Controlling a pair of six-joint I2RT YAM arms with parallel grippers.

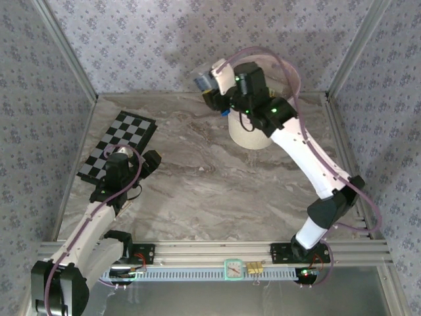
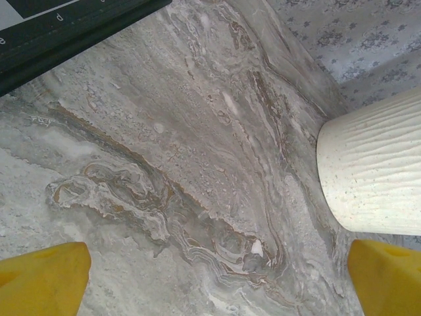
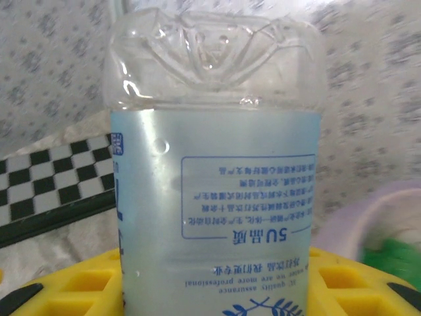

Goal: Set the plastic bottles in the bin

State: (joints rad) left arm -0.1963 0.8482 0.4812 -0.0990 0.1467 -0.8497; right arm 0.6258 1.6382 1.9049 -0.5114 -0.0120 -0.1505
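Observation:
My right gripper [image 1: 216, 97] is shut on a clear plastic bottle [image 3: 217, 184] with a pale blue label; yellow fingers [image 3: 79, 289] press on both its sides. In the top view the bottle [image 1: 204, 80] is held in the air at the back of the table, just left of the bin's [image 1: 250, 137] top. In the right wrist view the bin's pink-lined rim [image 3: 368, 217] is at the lower right, with something green [image 3: 395, 260] inside. My left gripper [image 2: 217, 270] hangs open over bare marble, nothing between its fingers [image 2: 46, 280]. The white bin [image 2: 375, 171] stands to its right.
A black-and-white checkered board [image 1: 118, 145] lies at the left of the table, close to my left gripper [image 1: 154, 161]; its dark edge [image 2: 66, 29] is at the top left of the left wrist view. Patterned walls close in the back and sides.

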